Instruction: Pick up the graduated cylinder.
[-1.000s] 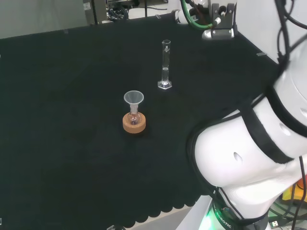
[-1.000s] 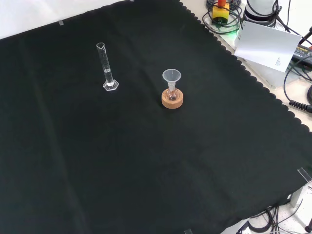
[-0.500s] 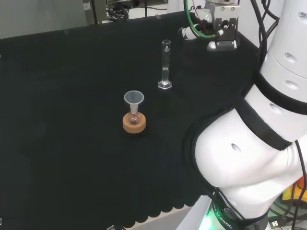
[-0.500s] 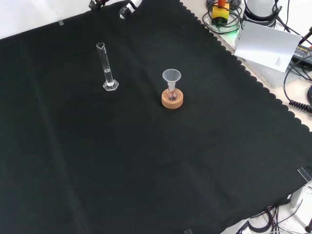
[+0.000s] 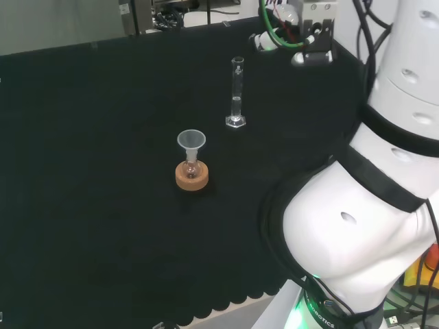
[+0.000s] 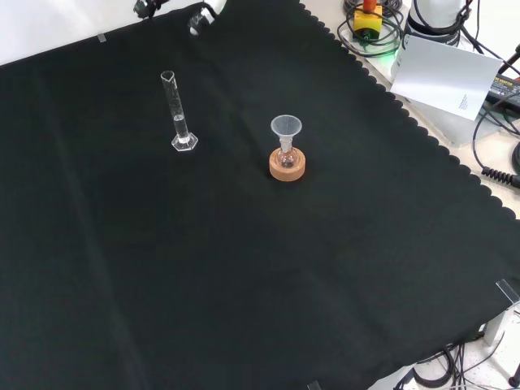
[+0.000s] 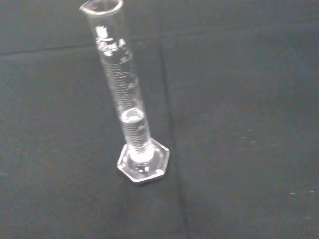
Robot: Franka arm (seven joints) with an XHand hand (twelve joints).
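Observation:
The graduated cylinder (image 5: 236, 92) is a tall, thin, clear tube on a hexagonal foot. It stands upright on the black cloth, left of centre in the front view (image 6: 178, 114). The wrist view shows the cylinder (image 7: 127, 109) close up, with a little clear liquid in its lower part. The hand (image 5: 310, 34) hangs at the head view's top right, to the right of the cylinder and apart from it. Small dark and white parts of the hand (image 6: 197, 16) poke in at the front view's top edge, beyond the cylinder. The hand is open, its fingers well apart.
A small round flask with a clear funnel in its neck sits on a cork ring (image 5: 191, 177) nearer the head camera than the cylinder, and to the cylinder's right in the front view (image 6: 287, 166). The arm's white links (image 5: 363, 226) stand at the head view's right.
The arm has swung upright and brought the hand in toward the cylinder; its parts now show at the front view's top edge. The cylinder and flask have not moved.

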